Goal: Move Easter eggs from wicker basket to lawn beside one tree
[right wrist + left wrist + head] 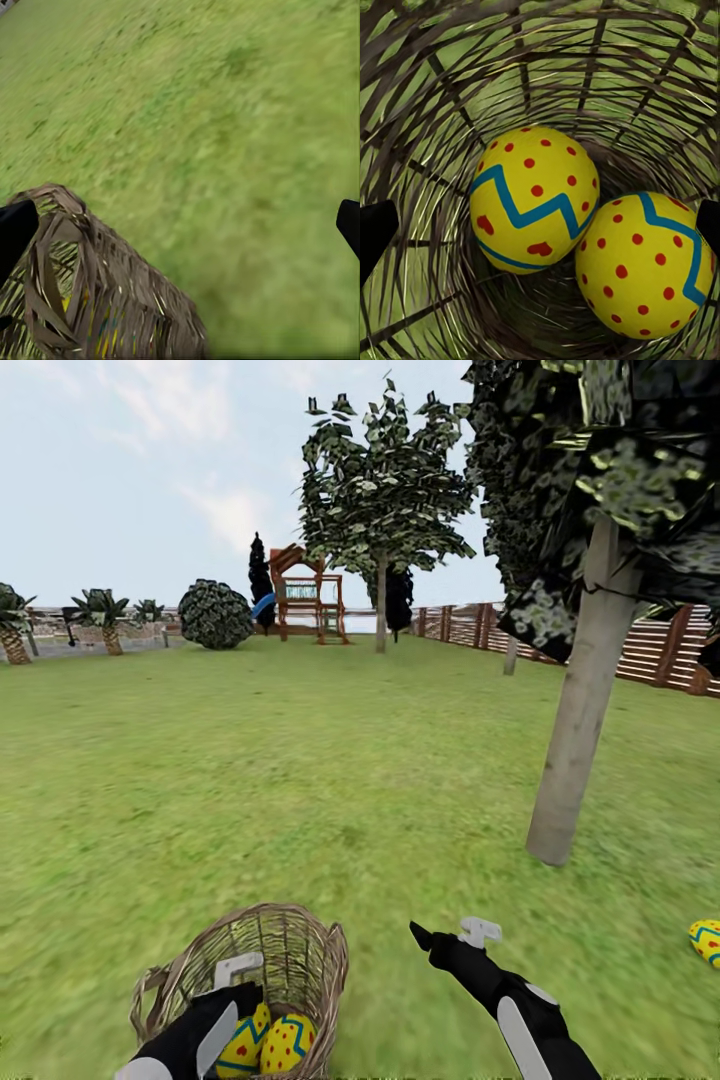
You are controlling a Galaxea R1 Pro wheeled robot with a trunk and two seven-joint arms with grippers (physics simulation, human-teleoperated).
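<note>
Inside the wicker basket [442, 90] lie 2 eggs [534, 199], left hand [540, 225] spread.

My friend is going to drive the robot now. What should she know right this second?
Left gripper: open, inside the basket, nothing gripped yet.
Right gripper: open, empty, over the lawn beside the basket.
Two eggs in the basket: one, another.
Third egg already lies on the grass, right of the pale-trunk tree.
Done: one egg out.
Left: lift out both eggs and set them by that same tree.
</note>
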